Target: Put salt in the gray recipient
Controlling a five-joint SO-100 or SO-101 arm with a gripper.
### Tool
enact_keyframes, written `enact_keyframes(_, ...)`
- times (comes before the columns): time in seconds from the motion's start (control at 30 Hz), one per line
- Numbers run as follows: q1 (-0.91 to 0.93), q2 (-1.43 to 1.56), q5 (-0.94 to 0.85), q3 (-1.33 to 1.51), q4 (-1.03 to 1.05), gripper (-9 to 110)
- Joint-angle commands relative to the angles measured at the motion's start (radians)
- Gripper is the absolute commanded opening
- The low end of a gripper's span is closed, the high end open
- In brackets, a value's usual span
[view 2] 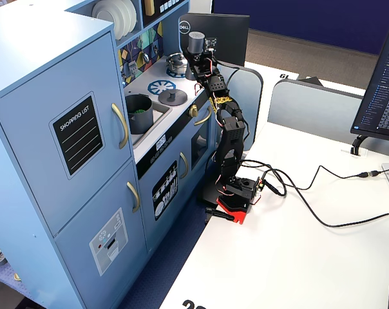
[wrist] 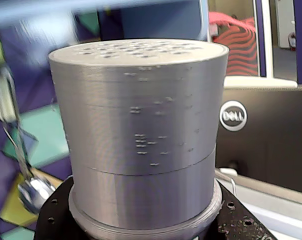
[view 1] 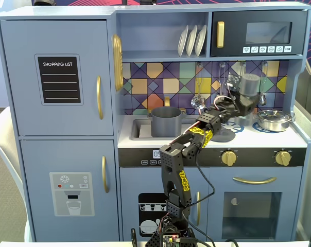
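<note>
The salt [view 1: 249, 82] is up in the air, clamped in the hand [view 1: 243, 100] above the right of the kitchen surface [view 1: 145, 140], so the pick-up looks done. The carry to the gray recipient [view 1: 166, 121], at about 8 o'clock from it in the front fixed view, and the shaking remain. The wrist view alone shows the perforated top (close up), while the side fixed view shows green contents inside the recipient [view 2: 139, 111].

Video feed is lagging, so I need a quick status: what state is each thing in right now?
salt: upright, held up above the stove, clear of the counter.
gripper: shut on the salt.
gray recipient: upright in the sink, no lid.
flat gray lid: lying on the stove.
steel pan: lidded, on the right burner.
</note>
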Motion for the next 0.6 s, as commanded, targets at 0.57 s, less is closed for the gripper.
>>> enact_keyframes(0.57,0.006,-0.207,-0.109,-0.002,-0.229,0)
